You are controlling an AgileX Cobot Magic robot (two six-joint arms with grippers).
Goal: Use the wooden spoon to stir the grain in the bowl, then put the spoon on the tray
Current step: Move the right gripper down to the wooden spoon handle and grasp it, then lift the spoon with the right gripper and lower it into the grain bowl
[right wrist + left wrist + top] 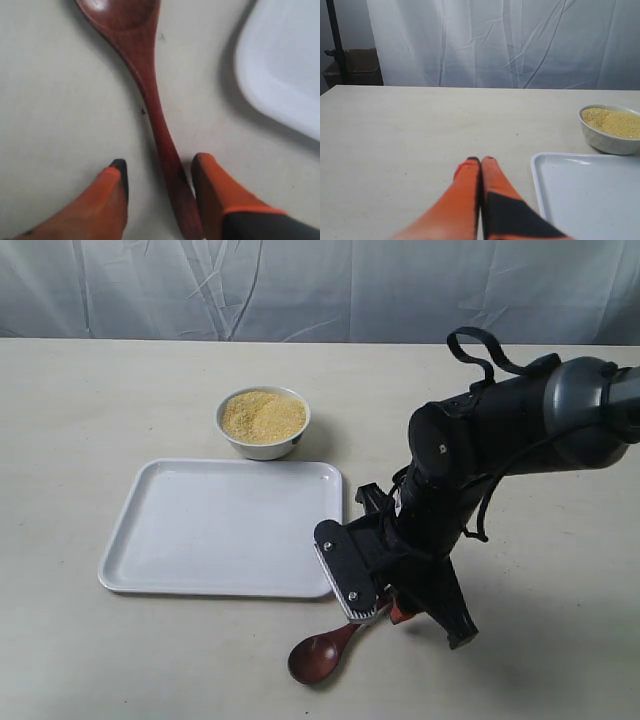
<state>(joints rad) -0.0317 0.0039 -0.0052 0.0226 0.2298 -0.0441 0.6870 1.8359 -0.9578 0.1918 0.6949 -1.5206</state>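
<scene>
The wooden spoon (325,650) lies on the table in front of the tray's (150,560) near right corner, its head toward the front. In the right wrist view my right gripper (159,167) is open and straddles the spoon's handle (157,120); one orange finger (210,185) is against the handle, the other stands apart. The white bowl (264,445) of golden grain (263,416) stands just behind the tray. My left gripper (480,160) is shut and empty, hovering over bare table left of the tray (580,200), with the bowl (605,142) farther off.
A grey-white cloth backdrop (320,285) hangs behind the table. The right arm's dark body (480,450) leans over the table right of the tray. A dark stand and a cardboard box (355,67) sit beyond the table's far left edge.
</scene>
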